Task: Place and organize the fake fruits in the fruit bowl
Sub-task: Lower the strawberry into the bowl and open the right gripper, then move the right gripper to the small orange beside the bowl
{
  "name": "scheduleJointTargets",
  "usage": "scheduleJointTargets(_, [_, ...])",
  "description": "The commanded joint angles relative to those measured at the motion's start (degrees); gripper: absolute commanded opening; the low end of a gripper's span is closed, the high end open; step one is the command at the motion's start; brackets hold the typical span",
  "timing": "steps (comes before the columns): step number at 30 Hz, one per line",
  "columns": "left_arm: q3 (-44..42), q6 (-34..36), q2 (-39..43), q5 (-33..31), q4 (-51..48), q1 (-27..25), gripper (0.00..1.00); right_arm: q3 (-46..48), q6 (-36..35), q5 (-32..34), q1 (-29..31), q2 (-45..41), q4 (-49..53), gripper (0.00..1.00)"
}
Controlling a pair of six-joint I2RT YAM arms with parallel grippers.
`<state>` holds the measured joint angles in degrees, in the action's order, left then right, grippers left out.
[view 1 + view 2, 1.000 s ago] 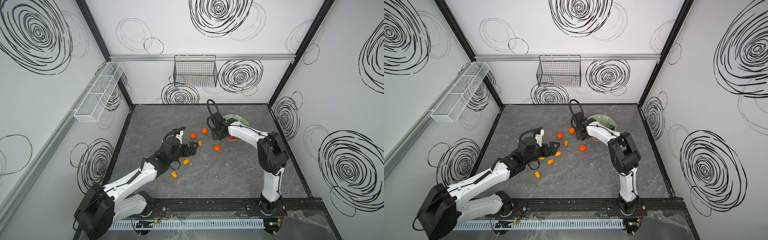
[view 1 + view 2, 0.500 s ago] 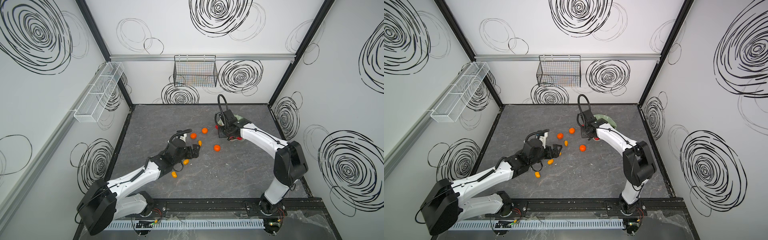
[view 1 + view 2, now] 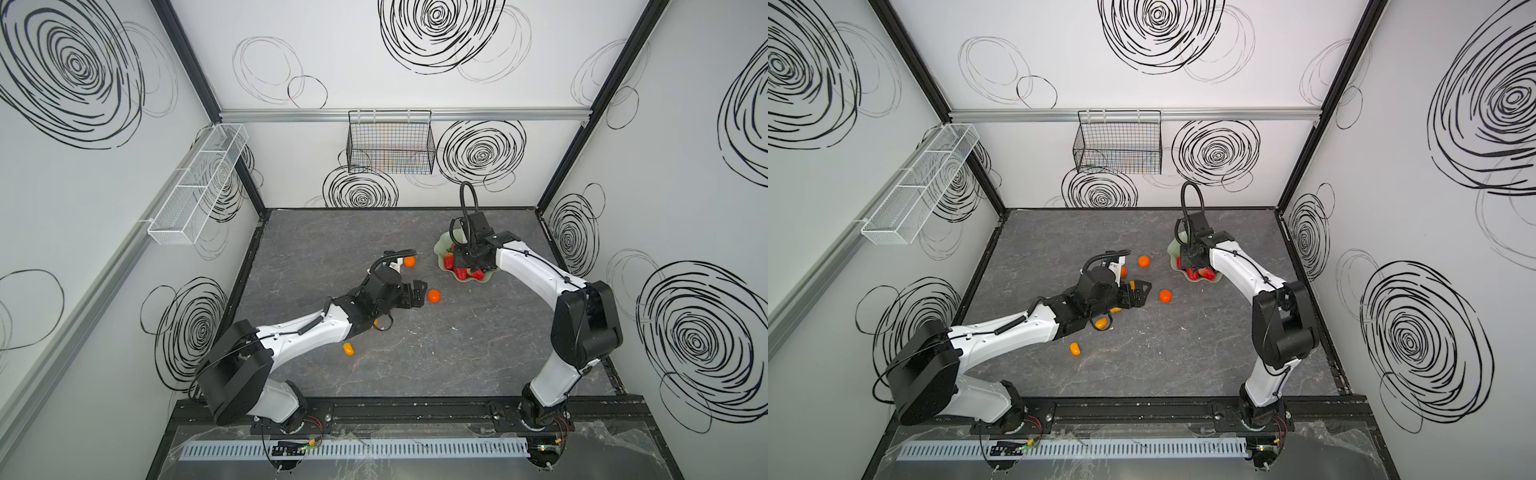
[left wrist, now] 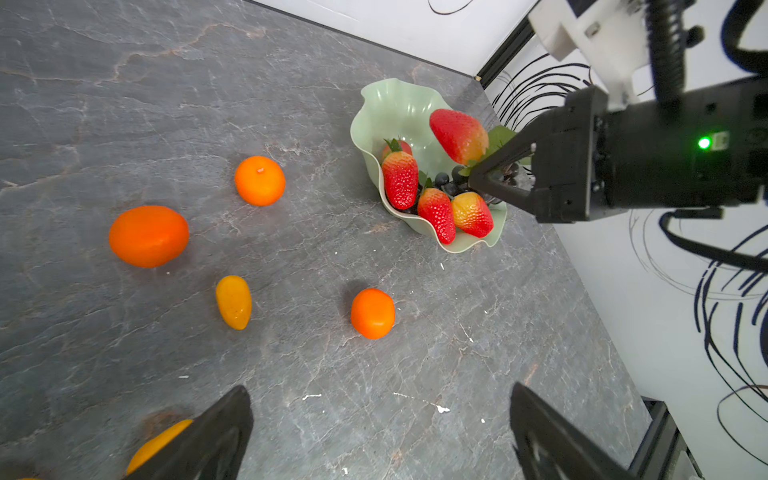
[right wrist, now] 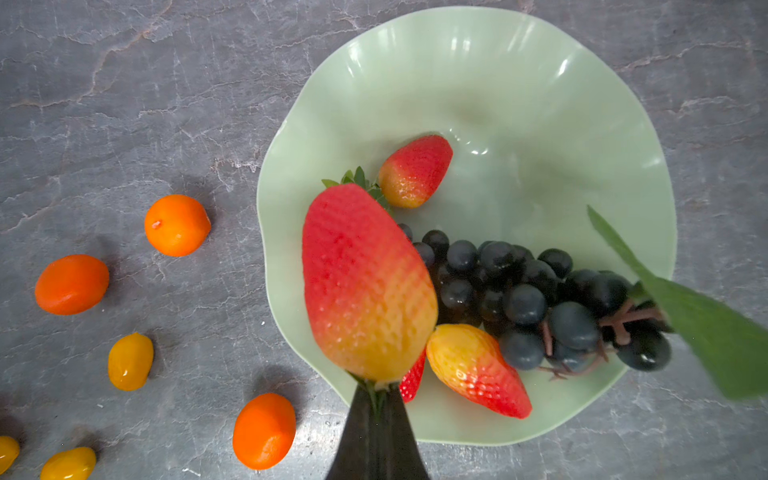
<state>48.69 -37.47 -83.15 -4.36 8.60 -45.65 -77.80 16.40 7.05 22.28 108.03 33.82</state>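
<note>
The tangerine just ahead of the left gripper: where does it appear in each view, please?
Top views: in both, the tangerine lies on the table between the left gripper and the fruit bowl.
Left wrist: tangerine ahead of the open jaws, short of the bowl.
Right wrist: tangerine beside the right gripper, whose jaws hold a strawberry.
Shared landmark: the fruit bowl.

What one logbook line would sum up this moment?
right tool: shut on strawberry over fruit bowl | left tool: open, empty | in bowl: strawberries, grape bunch | on table: tangerines, kumquats
</note>
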Motion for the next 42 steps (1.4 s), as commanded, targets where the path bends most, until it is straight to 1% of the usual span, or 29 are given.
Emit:
scheduleJointTargets(1, [2.2, 0.1, -1.5, -0.6, 3.3, -0.4, 0.99, -1.1, 0.5, -0.2, -1.0, 2.0, 0.6, 0.0])
scheduleJointTargets(10, [2.3, -0.1, -2.3, -0.1, 3.0, -0.8, 0.99, -5.2, 0.0, -2.1, -2.2, 6.5, 3.7, 0.0])
scheduleJointTargets(23, [0.9, 0.0, -1.1, -0.4, 2.6, -0.7, 0.99, -5.6, 0.4, -1.4, -2.2, 6.6, 4.7, 0.13])
scheduleJointTargets(30, [0.1, -0.1, -0.2, -0.4, 2.4, -0.7, 0.99, -5.2, 0.6, -1.6, -2.2, 6.0, 4.9, 0.16])
scheduleJointTargets(35, [-0.7, -0.1, 1.4, -0.7, 1.5, -0.7, 0.99, -4.3, 0.7, -1.6, -2.0, 4.0, 4.6, 0.16])
scheduleJointTargets(42, [-3.7, 0.3, 7.5, -2.6, -1.8, -0.5, 0.99, 0.4, 1.1, -2.4, -0.4, -3.4, 1.5, 0.18])
